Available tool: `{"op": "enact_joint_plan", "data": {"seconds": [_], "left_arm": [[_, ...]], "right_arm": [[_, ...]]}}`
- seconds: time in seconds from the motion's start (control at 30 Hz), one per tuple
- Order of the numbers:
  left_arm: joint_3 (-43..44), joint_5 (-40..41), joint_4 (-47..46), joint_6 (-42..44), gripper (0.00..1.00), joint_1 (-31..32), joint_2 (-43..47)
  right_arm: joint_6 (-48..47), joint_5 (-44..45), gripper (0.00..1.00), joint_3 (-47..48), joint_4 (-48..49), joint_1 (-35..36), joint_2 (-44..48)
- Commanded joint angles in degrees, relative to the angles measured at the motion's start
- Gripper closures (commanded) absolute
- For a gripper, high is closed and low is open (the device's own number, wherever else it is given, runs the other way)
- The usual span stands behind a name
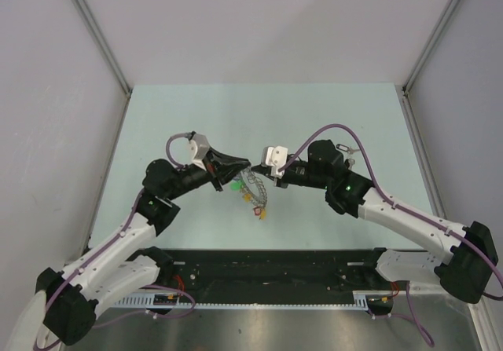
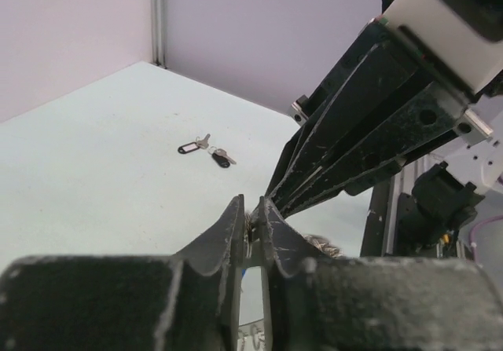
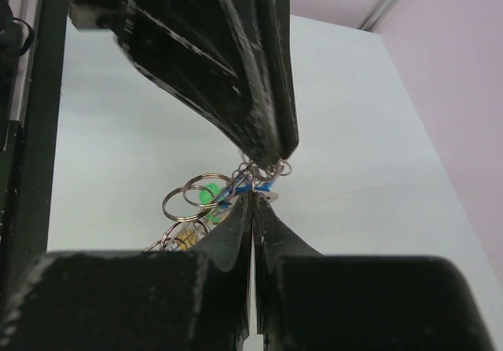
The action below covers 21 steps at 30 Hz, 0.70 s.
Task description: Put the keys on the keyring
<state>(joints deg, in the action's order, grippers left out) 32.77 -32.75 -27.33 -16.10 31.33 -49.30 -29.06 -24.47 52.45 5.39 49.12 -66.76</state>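
Observation:
The keyring hangs between my two grippers above the table, strung with silver keys and green, yellow and red tags. My left gripper is shut on the ring's wire at its top; its tips pinch thin metal. My right gripper meets it tip to tip and is shut on a small silver key with a blue tag right at the ring. Two loose keys with black tags lie on the table; they also show in the top view, behind the right arm.
The pale green table is walled by grey panels at the back and sides. A black rail runs along the near edge between the arm bases. The right arm's purple cable loops over the loose keys.

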Motion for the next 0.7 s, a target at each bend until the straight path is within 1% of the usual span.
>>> {"op": "enact_joint_plan", "data": {"seconds": [0.0, 0.03, 0.07, 0.13, 0.17, 0.23, 0.27, 0.3, 0.33, 0.47, 0.53, 0.63, 0.67], "left_arm": [[0.4, 4.1, -3.6, 2.6, 0.73, -0.5, 4.4], [0.3, 5.1, -2.8, 3.2, 0.64, -0.6, 5.0], [0.3, 5.8, -1.3, 3.8, 0.48, -0.7, 6.2], [0.4, 8.3, 1.0, 5.4, 0.36, -1.4, 7.4], [0.5, 9.3, 2.1, 6.0, 0.28, -1.6, 8.6], [1.3, 11.5, 5.5, 7.7, 0.21, -2.1, 9.6], [1.6, 12.3, 6.8, 8.4, 0.15, -2.2, 10.4], [2.1, 13.1, 8.0, 9.4, 0.13, -2.4, 10.9], [2.3, 15.2, 10.4, 9.9, 0.08, -2.8, 11.3], [3.1, 22.0, 15.9, 11.8, 0.00, -3.3, 13.4], [3.2, 26.0, 18.6, 12.1, 0.00, -3.8, 14.4], [3.3, 29.8, 21.9, 12.0, 0.00, -4.3, 15.8], [3.3, 32.5, 22.7, 11.5, 0.00, -4.3, 16.2]], "right_arm": [[-0.1, 1.7, 1.00, -0.3, 0.4, -1.5, 0.2], [-0.2, 1.9, 1.00, -0.4, 0.1, -1.8, 0.3], [-0.3, 2.1, 1.00, -0.4, -0.1, -2.4, 0.5], [-0.5, 2.4, 1.00, -0.4, -0.4, -3.2, 0.9], [-0.6, 2.6, 1.00, -0.3, -0.5, -3.7, 1.1], [-0.8, 3.0, 1.00, -0.3, -0.5, -4.4, 1.1], [-0.9, 3.2, 1.00, -0.3, -0.4, -5.2, 1.0], [-1.2, 3.5, 1.00, -0.1, -0.4, -5.6, 0.8], [-1.4, 3.6, 1.00, 0.5, -0.4, -6.1, 0.1], [-2.4, 3.8, 1.00, 3.2, 0.5, -8.7, -3.1], [-3.1, 4.3, 1.00, 4.4, 1.5, -10.1, -5.7], [-3.7, 6.3, 1.00, 7.0, 2.9, -11.2, -8.5], [-3.8, 6.7, 1.00, 8.0, 3.3, -11.6, -10.0]]}}
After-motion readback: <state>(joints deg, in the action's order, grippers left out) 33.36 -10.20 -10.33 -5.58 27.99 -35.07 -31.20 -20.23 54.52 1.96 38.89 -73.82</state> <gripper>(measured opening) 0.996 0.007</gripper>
